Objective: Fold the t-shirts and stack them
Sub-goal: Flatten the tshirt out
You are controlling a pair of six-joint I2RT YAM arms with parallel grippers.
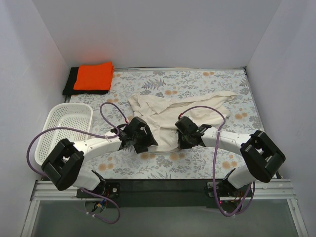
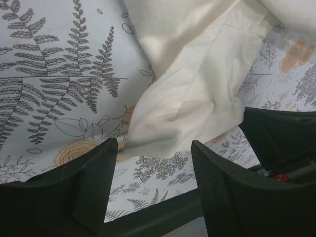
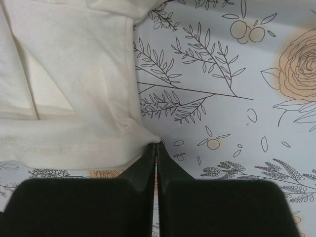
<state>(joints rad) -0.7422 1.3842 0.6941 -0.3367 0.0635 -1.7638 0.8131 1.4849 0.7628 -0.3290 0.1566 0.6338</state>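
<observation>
The cream t-shirt [image 1: 173, 106] lies crumpled in the middle of the flowery table [image 1: 207, 79], with its near edge right by both claws. The right claw [image 3: 155, 148] is squeezed tight, with a corner of the shirt's hem pinched at its tips. The left claw [image 2: 154, 163] is partly open and holds nothing, and a floppy shirt corner lies just in front of its gap. Far back on the left, the orange t-shirt [image 1: 94, 75] sits folded on the black t-shirt [image 1: 69, 85], and the white basket [image 1: 69, 123] is near the left arm.
</observation>
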